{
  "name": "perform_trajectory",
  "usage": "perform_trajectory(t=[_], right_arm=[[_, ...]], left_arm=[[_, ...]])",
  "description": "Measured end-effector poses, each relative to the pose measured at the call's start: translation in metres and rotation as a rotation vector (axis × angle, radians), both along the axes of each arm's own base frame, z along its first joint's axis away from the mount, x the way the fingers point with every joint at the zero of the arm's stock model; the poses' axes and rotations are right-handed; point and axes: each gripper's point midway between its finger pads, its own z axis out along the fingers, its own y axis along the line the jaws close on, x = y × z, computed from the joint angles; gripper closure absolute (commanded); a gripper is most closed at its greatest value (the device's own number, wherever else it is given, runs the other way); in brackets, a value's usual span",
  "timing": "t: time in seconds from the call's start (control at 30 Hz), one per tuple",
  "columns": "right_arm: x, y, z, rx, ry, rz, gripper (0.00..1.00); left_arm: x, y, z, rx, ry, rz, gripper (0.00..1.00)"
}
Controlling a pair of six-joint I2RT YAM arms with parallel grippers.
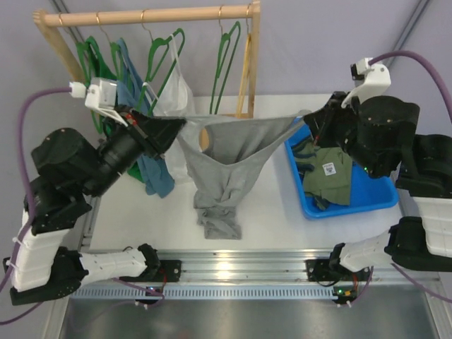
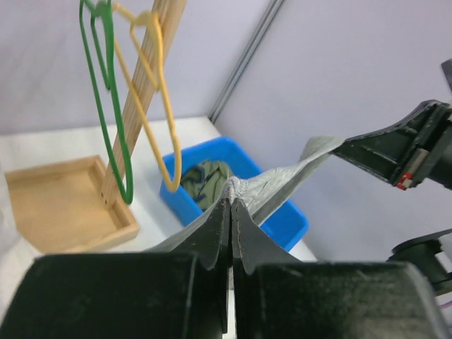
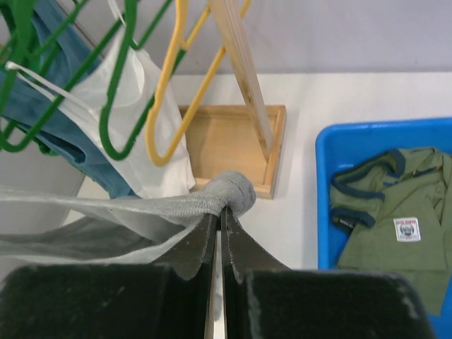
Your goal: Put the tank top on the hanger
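Note:
The light grey tank top (image 1: 226,152) is stretched in the air between both grippers, and its lower part sags onto the table. My left gripper (image 1: 180,127) is shut on the top's left edge, with cloth bunched at its tips (image 2: 232,201). On the right, my right gripper (image 1: 305,123) is shut on a rolled bit of the top (image 3: 236,192), its tips (image 3: 220,210) pinching the fabric. A bare green hanger (image 1: 226,67) hangs from the wooden rack behind the stretched top. It shows in the left wrist view (image 2: 128,185) beside a yellow hanger (image 2: 169,176).
The wooden rack (image 1: 148,15) carries more green hangers, a white tank top (image 1: 173,95) and a blue garment (image 1: 152,173). A blue bin (image 1: 381,201) at the right holds an olive-green garment (image 1: 328,173). The rack's wooden base (image 2: 56,205) stands on the table.

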Motion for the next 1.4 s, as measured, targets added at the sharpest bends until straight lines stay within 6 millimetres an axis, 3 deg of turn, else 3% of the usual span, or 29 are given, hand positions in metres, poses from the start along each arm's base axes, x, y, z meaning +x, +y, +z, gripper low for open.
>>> perform_trajectory(t=[0.13, 0.27, 0.43, 0.53, 0.6, 0.67, 0.77, 0.83, 1.0, 1.1, 1.17, 1.27, 1.4], right_arm=[[0.004, -0.004, 0.027, 0.013, -0.061, 0.007, 1.0], [0.005, -0.01, 0.039, 0.016, -0.105, 0.01, 1.0], [0.009, -0.014, 0.051, 0.011, -0.155, 0.002, 1.0], [0.013, -0.016, 0.055, 0.012, -0.174, -0.012, 1.0], [0.015, -0.014, 0.046, -0.005, -0.164, -0.013, 1.0], [0.016, -0.01, 0.027, -0.034, -0.134, -0.003, 1.0], [0.015, -0.001, -0.026, -0.103, -0.043, 0.023, 1.0], [0.013, 0.006, -0.072, -0.152, 0.042, 0.044, 1.0], [-0.006, 0.018, -0.19, -0.267, 0.283, 0.113, 1.0], [-0.018, 0.02, -0.24, -0.314, 0.396, 0.138, 1.0], [-0.026, 0.021, -0.267, -0.344, 0.464, 0.156, 1.0], [-0.026, 0.032, -0.29, -0.352, 0.528, 0.177, 1.0], [-0.005, 0.052, -0.319, -0.333, 0.596, 0.18, 1.0]], left_arm=[[-0.003, 0.006, 0.048, -0.041, -0.086, -0.001, 1.0], [-0.001, 0.001, 0.064, -0.029, -0.124, -0.01, 1.0], [0.006, -0.008, 0.054, 0.019, -0.113, -0.009, 1.0], [0.011, -0.014, 0.034, 0.06, -0.083, -0.003, 1.0], [0.014, -0.015, 0.01, 0.099, -0.048, 0.003, 1.0], [0.014, -0.013, -0.018, 0.135, -0.002, 0.013, 1.0], [0.013, -0.007, -0.061, 0.17, 0.073, 0.031, 1.0], [0.009, -0.003, -0.094, 0.182, 0.131, 0.035, 1.0], [-0.005, 0.0, -0.201, 0.233, 0.331, 0.025, 1.0], [-0.012, -0.004, -0.263, 0.274, 0.45, 0.015, 1.0], [-0.015, -0.007, -0.304, 0.31, 0.522, 0.017, 1.0], [-0.013, -0.012, -0.344, 0.366, 0.59, 0.035, 1.0], [0.002, -0.023, -0.37, 0.396, 0.626, 0.062, 1.0]])
